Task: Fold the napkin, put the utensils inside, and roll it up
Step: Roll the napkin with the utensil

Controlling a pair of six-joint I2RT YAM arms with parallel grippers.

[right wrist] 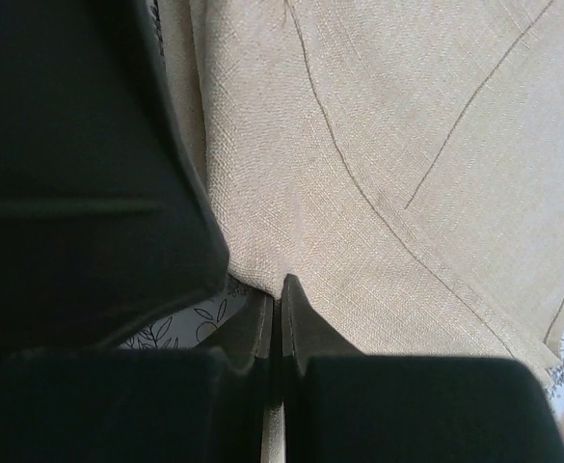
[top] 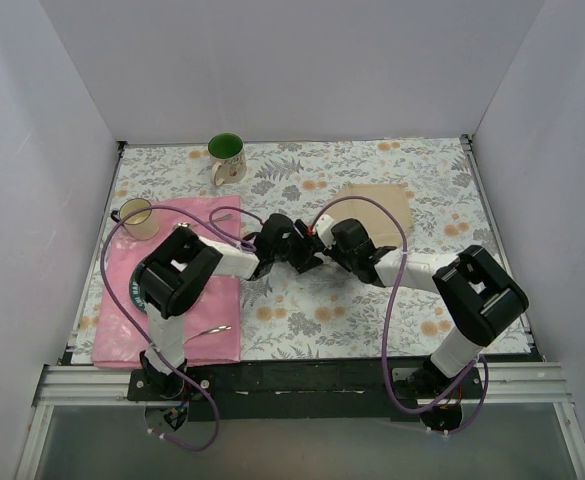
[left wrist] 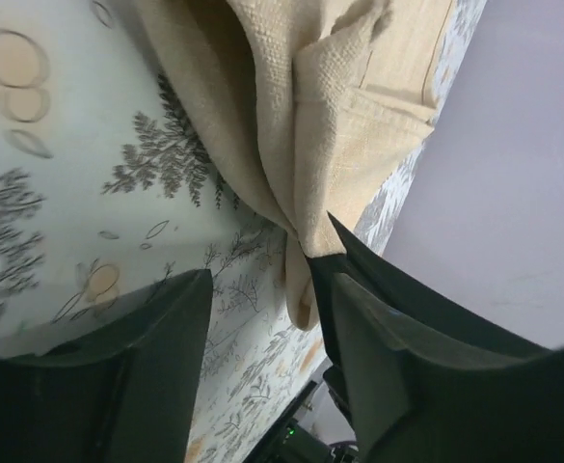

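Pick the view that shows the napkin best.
Right wrist: the napkin fills the frame, weave and creases sharp, its edge pinched by the right fingers. Top shows a tan patch partly hidden by the right arm. Left wrist shows one bunched fold.

Tan napkin [right wrist: 388, 125] edge tight between right claw [right wrist: 280, 287] tips

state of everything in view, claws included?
left claw: open, holding nothing
right claw: shut on napkin edge
napkin: bunched at the pinched edge, not rolled
utensil: lying on pink placemat, untouched
green mug: upright
yellowish cup: upright on pink placemat
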